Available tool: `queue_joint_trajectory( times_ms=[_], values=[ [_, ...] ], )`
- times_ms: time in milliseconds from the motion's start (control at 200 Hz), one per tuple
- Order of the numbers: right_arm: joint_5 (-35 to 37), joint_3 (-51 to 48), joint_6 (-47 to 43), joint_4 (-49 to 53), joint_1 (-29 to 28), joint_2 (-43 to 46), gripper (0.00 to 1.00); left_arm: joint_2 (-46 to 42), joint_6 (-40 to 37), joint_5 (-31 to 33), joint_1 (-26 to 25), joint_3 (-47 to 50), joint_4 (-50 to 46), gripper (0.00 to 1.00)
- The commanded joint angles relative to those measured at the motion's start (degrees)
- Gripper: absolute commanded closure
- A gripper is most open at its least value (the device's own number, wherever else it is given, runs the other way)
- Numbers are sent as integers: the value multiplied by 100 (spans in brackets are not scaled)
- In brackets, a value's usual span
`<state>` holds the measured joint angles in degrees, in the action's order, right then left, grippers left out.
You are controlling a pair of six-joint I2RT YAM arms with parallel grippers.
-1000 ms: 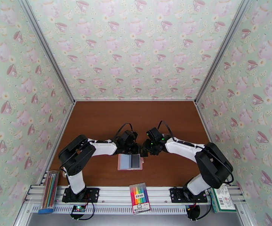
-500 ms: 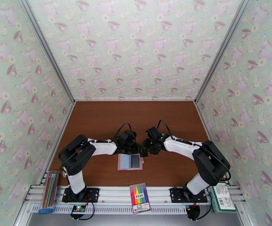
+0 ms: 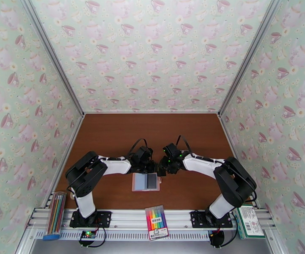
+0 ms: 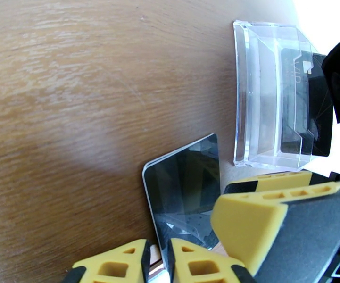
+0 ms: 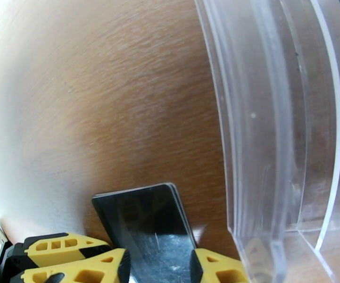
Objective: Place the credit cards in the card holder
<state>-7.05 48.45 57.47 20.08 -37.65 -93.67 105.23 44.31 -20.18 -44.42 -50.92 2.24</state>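
The left jaws pinch almost together on the edge of a dark credit card (image 4: pixel 184 185), just beyond the open pink card holder (image 3: pixel 140 182). The right jaws straddle that card, half apart, beside a clear box (image 5: pixel 273 114); whether they grip it, I can't tell.

Left pincer (image 4: pixel 158 258) nips a dark card (image 4: pixel 184 185) (clear box (image 4: pixel 264 90) beside)

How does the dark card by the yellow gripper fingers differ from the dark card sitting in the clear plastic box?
The loose card is outside, over the bare wooden table, its near end running between the fingers of the left gripper; the boxed card sits inside the clear box. The loose card's face is glossy with reflections; the boxed card shows small pale markings. Both are dark, thin and rectangular.
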Motion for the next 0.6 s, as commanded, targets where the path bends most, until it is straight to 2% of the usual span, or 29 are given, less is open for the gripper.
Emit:
queue_joint_trajectory(
  times_ms=[0,461,596],
  values=[
    [204,-192,115,-153,19,-172,61,248,-247,-179,-111,-104,65,80],
    [151,-252,-33,-13,70,-39,56,279,-224,-161,-110,-136,49,80],
    [135,-267,-70,-12,70,-63,61,297,-223,-152,-110,-143,40,81]
  ],
)
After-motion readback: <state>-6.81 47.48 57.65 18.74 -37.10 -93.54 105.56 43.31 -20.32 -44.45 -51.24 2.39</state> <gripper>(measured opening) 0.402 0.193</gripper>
